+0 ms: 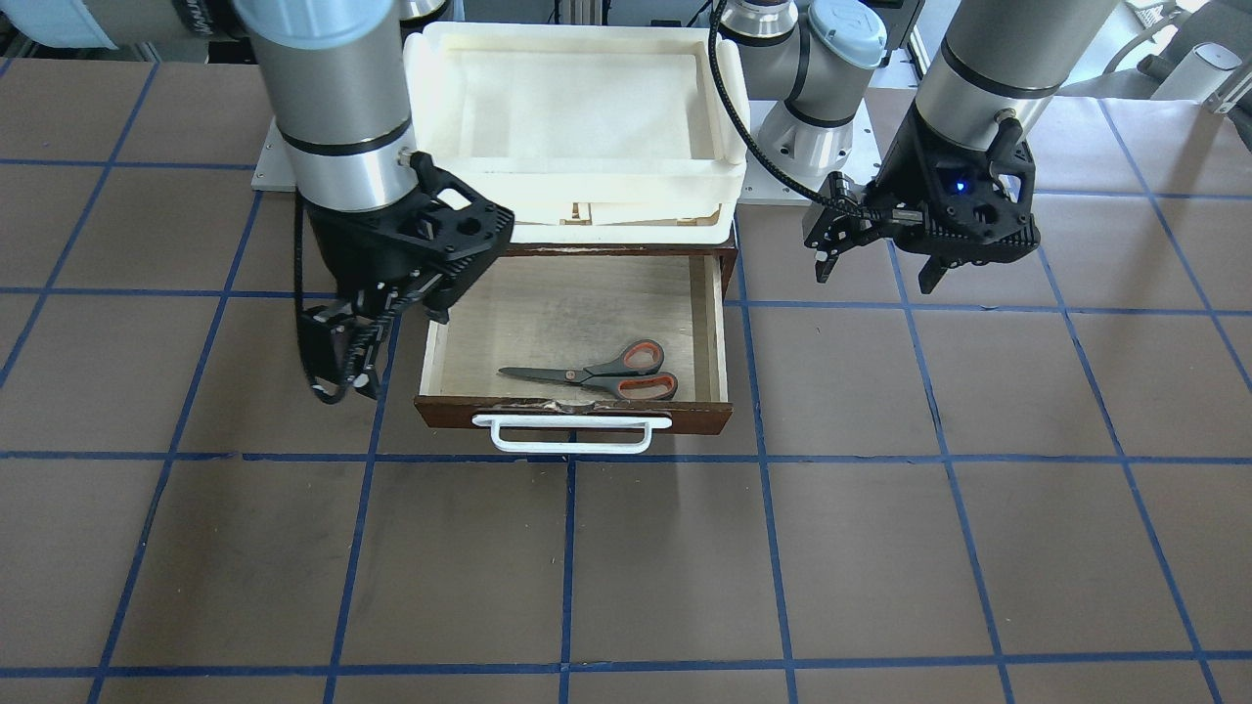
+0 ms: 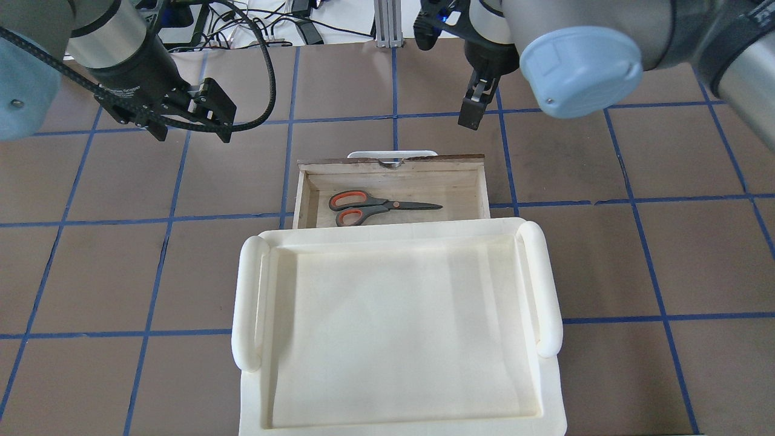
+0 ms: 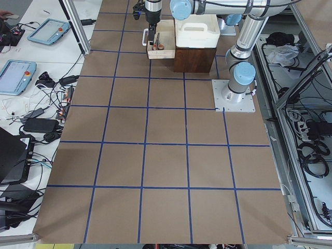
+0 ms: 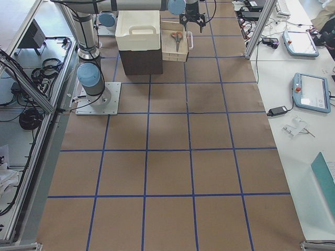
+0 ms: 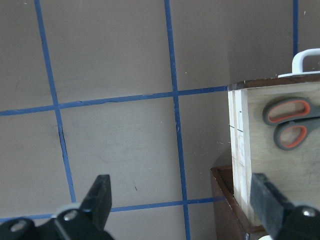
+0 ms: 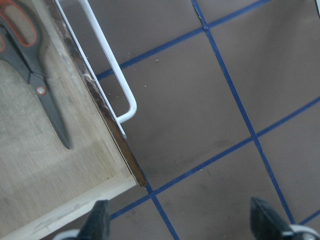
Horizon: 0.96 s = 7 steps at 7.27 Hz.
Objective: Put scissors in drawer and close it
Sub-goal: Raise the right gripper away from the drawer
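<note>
Scissors (image 1: 597,372) lie flat inside the open drawer (image 1: 719,323), which you see in the front-facing view pulled out toward your edge of the worktop. They sit just behind its front board, with the blades toward the right gripper (image 1: 396,342) and the loops toward the left gripper (image 1: 875,276). Both grippers flank the drawer, each spread wide and holding nothing. The white handle (image 1: 572,435) has nothing touching it.

From overhead, the scissors (image 2: 378,207) rest near the drawer's (image 2: 393,165) front wall, with the white tray (image 2: 248,303) stacked over the rear part. The left gripper (image 2: 192,128) hangs toward the worktop's left end, well apart from the loops. The right gripper (image 2: 473,109) hangs above the worktop, beside the drawer's front corner.

In the two side views, the scissors (image 3: 157,44) (image 4: 176,37) are a small dark shape in the pale interior.

In the left wrist view, the orange-lined loops (image 5: 287,122) lie inside the drawer wall (image 5: 235,150), and the fingers (image 5: 100,200) straddle that wall, wide apart.

In the right wrist view, the blades (image 6: 47,112) point toward the drawer's corner, and the handle (image 6: 112,75) stands off the chipped front. The fingers (image 6: 100,220) are set wide apart, over the bare worktop beside that corner.
</note>
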Tool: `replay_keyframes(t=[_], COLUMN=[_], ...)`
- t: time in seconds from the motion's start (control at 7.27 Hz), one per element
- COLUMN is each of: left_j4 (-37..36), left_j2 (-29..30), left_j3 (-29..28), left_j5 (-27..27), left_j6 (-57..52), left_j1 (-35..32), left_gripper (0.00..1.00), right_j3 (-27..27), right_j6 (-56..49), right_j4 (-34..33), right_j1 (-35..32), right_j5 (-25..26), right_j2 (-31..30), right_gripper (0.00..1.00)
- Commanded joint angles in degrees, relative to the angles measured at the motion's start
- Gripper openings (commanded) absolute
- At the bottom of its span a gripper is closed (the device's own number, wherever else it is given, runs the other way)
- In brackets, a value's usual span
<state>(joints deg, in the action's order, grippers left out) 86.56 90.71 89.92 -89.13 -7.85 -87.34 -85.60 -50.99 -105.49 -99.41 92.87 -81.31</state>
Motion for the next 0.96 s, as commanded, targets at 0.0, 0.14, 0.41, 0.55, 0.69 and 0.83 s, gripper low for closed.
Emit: replay_keyframes(t=[0.0,0.14,0.41,0.55,0.69,0.83], left_j4=[-1.1,-2.4,-2.1,-2.4,-2.5,-2.4], left_j2=[1.0,1.6,1.6,2.0,2.0,2.1], left_j3=[-0.1,-0.2,-0.5,-0.3,-0.4,-0.8], left_j5=[-0.2,-0.9,-3.4,-3.2,-2.4,-2.3], left_j6=[-0.9,-0.9,-0.3,0.1,0.1,0.2], left_j1=[0.2,0.1,0.1,-0.1,-0.4,-0.4], left_gripper=[1.00,1.00,1.00,1.00,1.00,1.00], right_j3=[-0.3,-0.3,-0.3,-0.3,-0.4,-0.4], right_j6=[16.3,27.7,38.0,40.9,49.2,54.6], right_j4=[5.1,7.0,11.2,12.7,12.9,12.1], right_j1=[3.7,3.8,4.0,4.4,4.5,4.6], right_j5=[-0.1,-0.1,-0.1,-0.1,-0.1,-0.1], right_j2=[-4.5,-4.6,-6.8,-8.0,-8.1,-8.4], right_gripper=[1.00,1.00,1.00,1.00,1.00,1.00])
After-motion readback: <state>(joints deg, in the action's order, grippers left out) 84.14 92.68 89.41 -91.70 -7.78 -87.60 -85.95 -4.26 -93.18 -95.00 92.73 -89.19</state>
